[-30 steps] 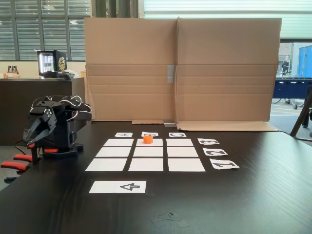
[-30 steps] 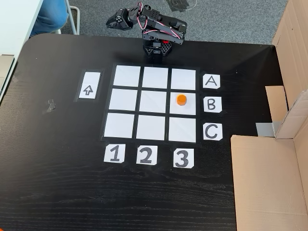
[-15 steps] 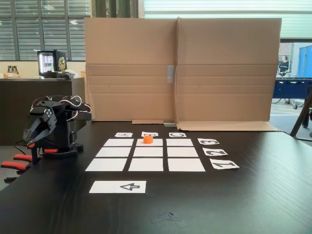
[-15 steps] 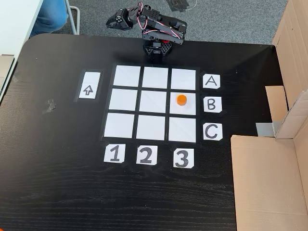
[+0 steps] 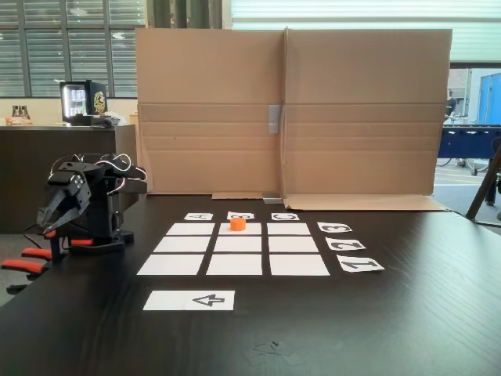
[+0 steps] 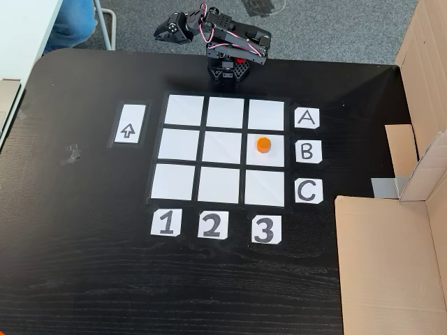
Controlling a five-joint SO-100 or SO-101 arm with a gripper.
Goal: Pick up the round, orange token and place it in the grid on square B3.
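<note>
Small bright orange plastic token [image 6: 262, 144] sits on blank white paper square B3 [image 6: 265, 158], row B, col 3, upper-centre of it. My black two-finger gripper [image 5: 53, 223] folded back at base, well apart from token, empty, jaws partly spread. Token lies diagonally fwd-right of base in top-down fixed view; no long axis, roundish.

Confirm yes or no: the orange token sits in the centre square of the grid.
No. In the fixed view from above, the token rests on the white square beside card B and above card 3, not the centre.
</note>
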